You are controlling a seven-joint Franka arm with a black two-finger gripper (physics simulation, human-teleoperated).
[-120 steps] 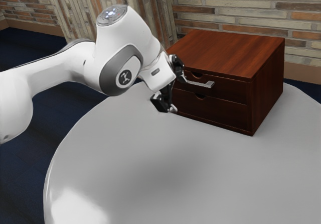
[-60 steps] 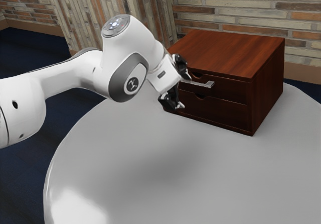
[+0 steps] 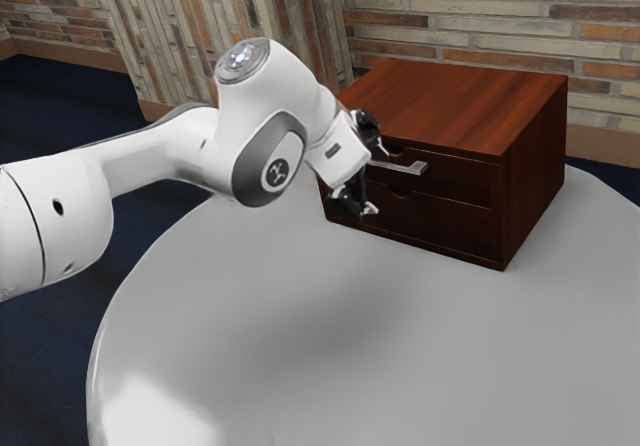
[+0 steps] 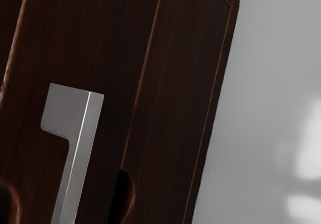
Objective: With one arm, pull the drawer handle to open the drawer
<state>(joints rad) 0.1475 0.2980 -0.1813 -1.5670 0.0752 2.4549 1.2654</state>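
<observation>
With the claw (image 3: 362, 171) spread open beside the handle (image 3: 402, 167) of the shut top drawer (image 3: 455, 173), at the worktop's (image 3: 300, 346) far side, it should centre on the bar, clamp squarely, then pull straight out.

The dark reddish-brown wooden drawer cabinet (image 3: 455, 96) shows a smooth, lightly polished grain; its flat silver metal handle (image 4: 76, 153) looks satin. The round grey table (image 3: 300, 346) is glossy, like my white plastic arm (image 3: 150, 166).
</observation>
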